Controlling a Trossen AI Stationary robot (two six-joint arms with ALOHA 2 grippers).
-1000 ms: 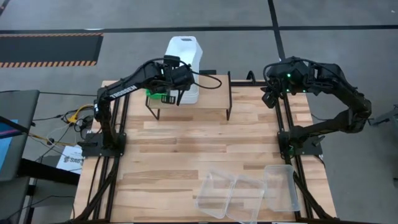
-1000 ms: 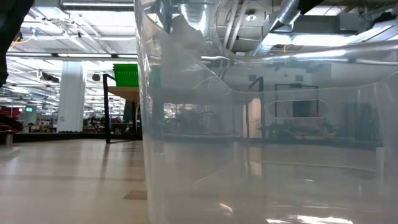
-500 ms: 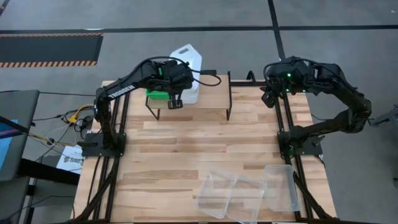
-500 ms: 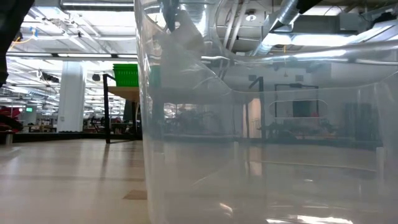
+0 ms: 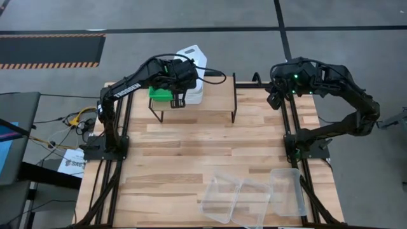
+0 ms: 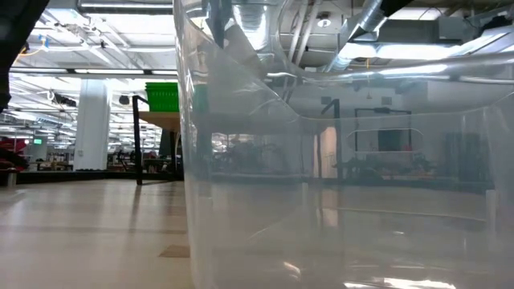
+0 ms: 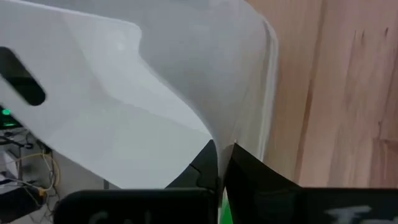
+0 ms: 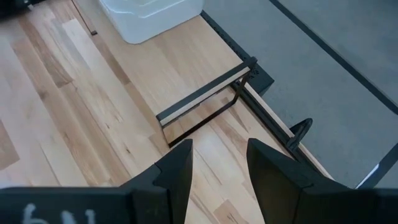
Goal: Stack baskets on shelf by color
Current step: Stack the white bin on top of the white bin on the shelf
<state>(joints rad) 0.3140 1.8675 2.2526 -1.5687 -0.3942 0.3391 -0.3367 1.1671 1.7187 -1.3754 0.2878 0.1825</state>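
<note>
My left gripper (image 5: 180, 81) is over the shelf (image 5: 216, 95) at the table's far side, shut on a white basket (image 5: 191, 56) that is tilted in the air. Under it, white baskets (image 5: 194, 95) rest by their bottoms on the shelf board, with green baskets (image 5: 159, 94) to their left. The green ones (image 6: 162, 96) also show in the low view. Three clear baskets (image 5: 251, 197) lie bottom-down on the table's near edge. My right gripper (image 8: 217, 163) is open and hovers by the shelf's right end (image 8: 205, 102). My left gripper pinches the white basket's side wall (image 7: 231, 134) at its rim between the two fingers (image 7: 255, 180). One finger is on each face of the wall. The basket is lifted clear and tilted above the shelf and the white baskets there.
One clear basket (image 6: 337, 177) stands right in front of the low camera and fills most of that view. The shelf's right half (image 5: 219, 89) is bare wood. Bare tabletop (image 5: 191, 146) lies between the shelf and the clear baskets. Black shelf legs (image 5: 234, 105) stand upright.
The left gripper has turned at the wrist over the shelf's left half. The white basket in its hold has turned about and tipped, and now shows a smaller, slanted outline above the white baskets on the shelf.
</note>
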